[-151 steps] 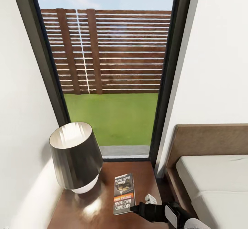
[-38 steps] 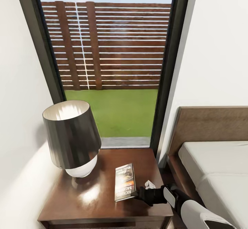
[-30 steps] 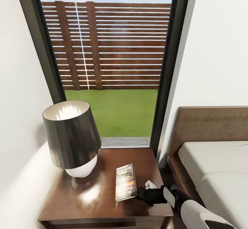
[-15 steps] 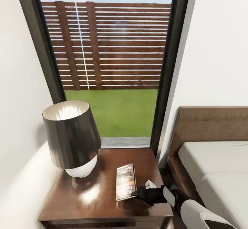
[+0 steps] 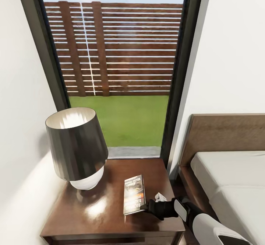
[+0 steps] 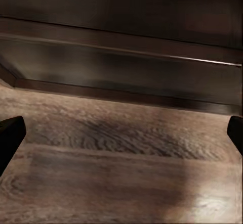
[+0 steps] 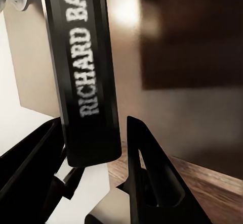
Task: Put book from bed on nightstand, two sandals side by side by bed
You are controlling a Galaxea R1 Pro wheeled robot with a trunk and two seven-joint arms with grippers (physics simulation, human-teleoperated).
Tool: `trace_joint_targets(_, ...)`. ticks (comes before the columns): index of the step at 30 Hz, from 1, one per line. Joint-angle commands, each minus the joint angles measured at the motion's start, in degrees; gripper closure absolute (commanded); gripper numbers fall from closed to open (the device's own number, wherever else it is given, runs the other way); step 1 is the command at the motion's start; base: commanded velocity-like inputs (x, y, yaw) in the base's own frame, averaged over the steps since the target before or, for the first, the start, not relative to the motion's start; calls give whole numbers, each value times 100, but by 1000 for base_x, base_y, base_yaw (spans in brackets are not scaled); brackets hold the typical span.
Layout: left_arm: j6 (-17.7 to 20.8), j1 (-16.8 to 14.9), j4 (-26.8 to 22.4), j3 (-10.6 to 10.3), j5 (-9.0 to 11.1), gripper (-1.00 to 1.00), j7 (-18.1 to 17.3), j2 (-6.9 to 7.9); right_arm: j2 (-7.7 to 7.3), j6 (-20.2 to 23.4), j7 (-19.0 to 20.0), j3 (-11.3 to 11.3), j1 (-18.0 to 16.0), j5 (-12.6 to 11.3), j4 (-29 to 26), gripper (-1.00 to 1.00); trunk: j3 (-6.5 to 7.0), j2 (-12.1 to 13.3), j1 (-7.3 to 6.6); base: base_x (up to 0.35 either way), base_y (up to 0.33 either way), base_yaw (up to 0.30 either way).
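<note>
The book (image 5: 133, 195), dark with an orange band and white lettering, is held just above the glossy brown nightstand (image 5: 92, 208), right of its middle. My right gripper (image 5: 143, 208) reaches in from the bed side and is shut on the book's near right corner. In the right wrist view the book (image 7: 83, 67) runs between the two black fingers (image 7: 144, 168), which sit tight on either side of its end. The bed (image 5: 235, 178) with its pale mattress and brown headboard stands to the right. My left gripper (image 6: 121, 138) hangs open above the plank floor. The sandals are out of view.
A lamp (image 5: 75, 145) with a dark shade and white base fills the nightstand's left half. A tall dark-framed window (image 5: 117, 72) rises behind, with white walls on both sides. Under my left gripper a dark furniture base (image 6: 121, 67) borders the wood floor (image 6: 121, 183).
Five seconds ago the view sat higher; the camera has since come down. Over the last second the book and my right gripper have barely shifted above the nightstand.
</note>
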Motion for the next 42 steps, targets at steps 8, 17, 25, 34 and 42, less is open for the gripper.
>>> trace_joint_targets(8,288,311,-728,-40,14,-100,182,29,4,52,-25,-13,-1,-56,-6,100,-5,-2,-1,0,0,0)
trace_joint_targets(17,450,454,-1203,-73,-8,-100,879,36,-1,53,-25,-13,-1,-56,-6,100,-5,-2,-1,0,0,0)
trace_joint_targets(25,577,477,-1242,-82,-3,-100,1119,37,-9,52,-25,-13,-1,-56,-6,100,-5,-2,-1,0,0,0)
trace_joint_targets(34,705,485,-1254,-85,14,-100,1196,37,-18,52,-25,-13,-1,-56,-7,100,-5,-2,-1,0,0,0)
trace_joint_targets(42,728,491,-1245,-85,31,-100,1221,43,-26,52,-25,-13,-1,-60,-13,100,-113,-243,131,0,0,0)
